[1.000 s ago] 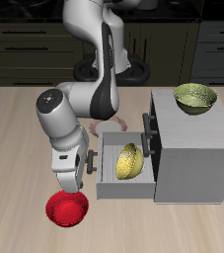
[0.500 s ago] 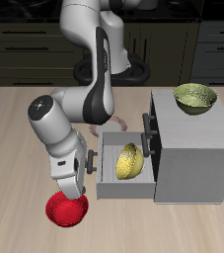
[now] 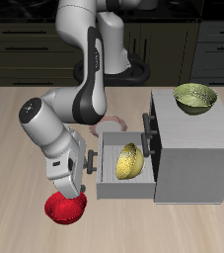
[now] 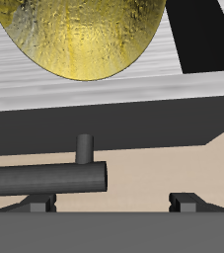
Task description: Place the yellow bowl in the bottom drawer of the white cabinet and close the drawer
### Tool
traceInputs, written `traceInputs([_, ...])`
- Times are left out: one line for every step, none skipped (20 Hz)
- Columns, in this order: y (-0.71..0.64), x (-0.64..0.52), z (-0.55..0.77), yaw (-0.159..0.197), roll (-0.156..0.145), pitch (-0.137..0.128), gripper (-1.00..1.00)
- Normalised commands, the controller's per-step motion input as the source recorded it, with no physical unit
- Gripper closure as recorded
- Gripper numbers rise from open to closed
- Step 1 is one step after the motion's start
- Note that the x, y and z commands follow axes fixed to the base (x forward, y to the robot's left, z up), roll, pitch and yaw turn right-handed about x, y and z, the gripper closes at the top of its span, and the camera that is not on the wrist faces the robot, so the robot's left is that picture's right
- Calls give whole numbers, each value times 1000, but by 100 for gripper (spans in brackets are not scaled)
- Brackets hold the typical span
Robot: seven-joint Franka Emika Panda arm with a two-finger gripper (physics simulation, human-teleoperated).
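Gripper (image 3: 81,176) empty, spread, facing drawer front.
Yellow bowl (image 3: 129,160) lies inside open bottom drawer (image 3: 112,185), lower centre; pushing shut remains.

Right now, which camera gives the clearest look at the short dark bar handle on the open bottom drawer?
The wrist view: the short dark bar handle fills the foreground, with its post, before the glossy yellow bowl. In the exterior view it shows nearly whole, just right of the gripper, but smaller.

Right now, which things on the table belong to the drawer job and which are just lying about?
In the job: yellow bowl, lying in the open bottom drawer of the white cabinet.
Lying about: red bowl, olive-green bowl on the cabinet top.
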Motion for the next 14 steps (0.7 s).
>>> traceInputs([424, -55, 123, -72, 47, -41, -100])
traceInputs([680, 47, 151, -89, 26, -29, -100])
traceInputs([1149, 119, 347, -185, 107, -89, -100])
traceInputs([552, 47, 247, -123, 42, -92, -100])
traceInputs([432, 46, 145, -106, 16, -49, -100])
traceInputs([586, 33, 124, -117, 42, -20, -100])
traceInputs([553, -40, 189, -60, 68, -144, -100])
traceInputs([1305, 142, 3, -80, 152, -5, -100])
traceInputs([729, -16, 171, -43, 50, -133, -100])
traceInputs([453, 53, 23, -49, 21, 34, -100])
traceInputs([613, -58, 146, -83, 18, -26, -100])
traceInputs([1359, 149, 360, -103, 80, -42, -100])
traceInputs([617, -45, 278, -88, 26, -32, -100])
traceInputs([488, -148, 207, -16, 28, -53, -100])
